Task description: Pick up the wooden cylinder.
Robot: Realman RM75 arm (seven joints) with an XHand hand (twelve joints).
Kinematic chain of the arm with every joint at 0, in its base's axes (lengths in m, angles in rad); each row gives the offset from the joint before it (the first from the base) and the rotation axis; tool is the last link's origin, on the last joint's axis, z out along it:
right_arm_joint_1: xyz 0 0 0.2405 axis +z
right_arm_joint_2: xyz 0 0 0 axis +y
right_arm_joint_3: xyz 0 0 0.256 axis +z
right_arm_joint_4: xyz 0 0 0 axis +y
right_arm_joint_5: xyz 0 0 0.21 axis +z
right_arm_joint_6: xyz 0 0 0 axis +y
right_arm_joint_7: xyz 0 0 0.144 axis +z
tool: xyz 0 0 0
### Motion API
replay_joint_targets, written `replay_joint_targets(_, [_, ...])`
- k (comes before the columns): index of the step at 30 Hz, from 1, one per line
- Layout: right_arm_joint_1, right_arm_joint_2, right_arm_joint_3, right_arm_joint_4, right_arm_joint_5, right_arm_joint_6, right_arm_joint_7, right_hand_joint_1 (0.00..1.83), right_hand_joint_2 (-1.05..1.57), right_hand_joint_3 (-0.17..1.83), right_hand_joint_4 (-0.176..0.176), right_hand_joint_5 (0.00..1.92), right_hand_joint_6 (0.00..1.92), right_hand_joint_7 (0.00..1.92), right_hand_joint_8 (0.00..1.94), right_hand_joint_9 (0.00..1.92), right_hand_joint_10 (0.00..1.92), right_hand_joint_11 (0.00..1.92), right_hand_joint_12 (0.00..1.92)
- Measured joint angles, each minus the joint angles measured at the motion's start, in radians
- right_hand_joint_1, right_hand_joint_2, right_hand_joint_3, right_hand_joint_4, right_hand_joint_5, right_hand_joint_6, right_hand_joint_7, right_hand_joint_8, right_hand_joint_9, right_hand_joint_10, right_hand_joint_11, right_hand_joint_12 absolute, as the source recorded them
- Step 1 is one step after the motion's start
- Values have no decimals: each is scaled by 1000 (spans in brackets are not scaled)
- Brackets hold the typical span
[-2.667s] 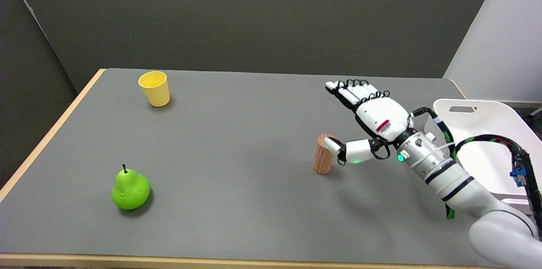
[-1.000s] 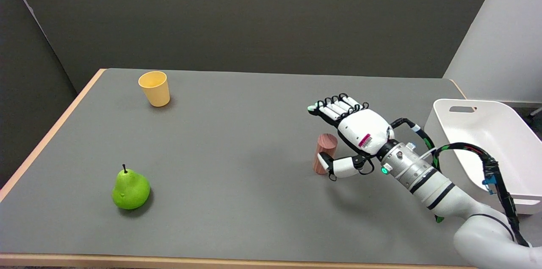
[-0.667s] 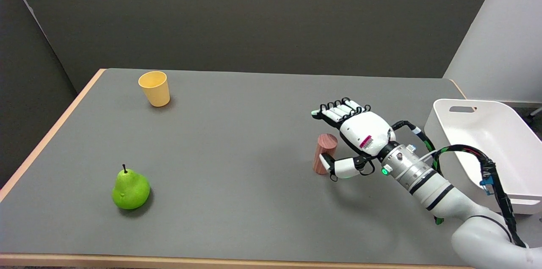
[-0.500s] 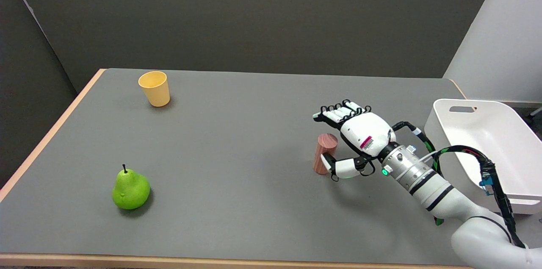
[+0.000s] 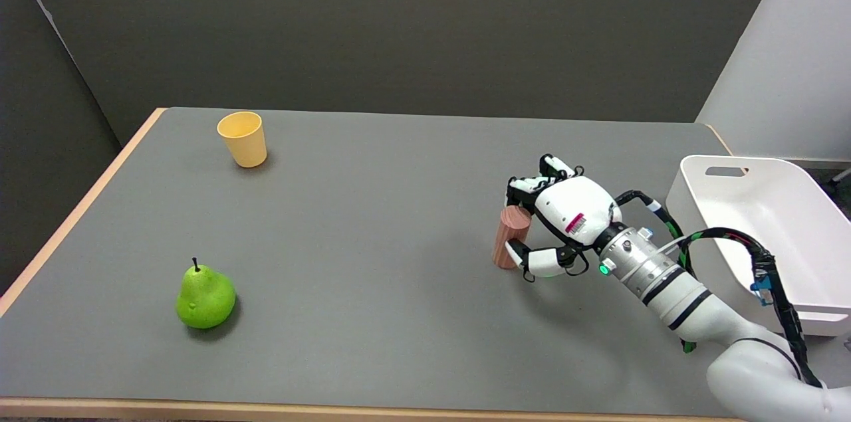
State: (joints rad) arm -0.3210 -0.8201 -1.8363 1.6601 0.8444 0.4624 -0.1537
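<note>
since half a second ago your right hand [image 5: 555, 219] has curled its fingers [image 5: 525, 185] down from a flat, stretched pose, so they now bend over the far side of the wooden cylinder [image 5: 509, 237], while the palm and arm sit almost where they were. the thumb [image 5: 532, 258] lies against the cylinder's near side low down, at about 5 o'clock from its top. you have the hand half closed around the cylinder, thumb on one side and fingers on the other, but you cannot tell from this view whether the fingers actually press on it. the cylinder stands on the grey table [image 5: 372, 262], leaning slightly to the right, unmoved, right of the table's centre. a green pear [image 5: 205, 299] sits at 8 o'clock from the centre, a yellow cup [image 5: 243, 139] at 10 o'clock, and a white bin [image 5: 764, 229] at 3 o'clock past the table's right edge.
</note>
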Motion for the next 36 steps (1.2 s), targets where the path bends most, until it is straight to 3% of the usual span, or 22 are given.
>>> replay_joint_targets(9, [12,0,-4,-6,-1,2,-1,912,1128,465,-24,600,1661,707,1931,725,1870,-1,1921])
replay_joint_targets(25, [32,-2,7,-16,-2,0,-3,942,1114,488,-69,611,1659,690,1941,748,1921,25,1921])
replay_joint_targets(30, [32,-1,51,-8,-1,8,-5,956,1093,503,-72,631,1634,671,1941,765,1921,59,1921])
replay_joint_targets(33, [29,0,97,1,1,14,-16,966,1099,498,-91,622,1638,601,1941,691,1921,-1,1921])
replay_joint_targets(36, [23,0,148,13,1,19,-31,980,1080,490,-86,655,1591,614,1941,659,1921,-1,1921])
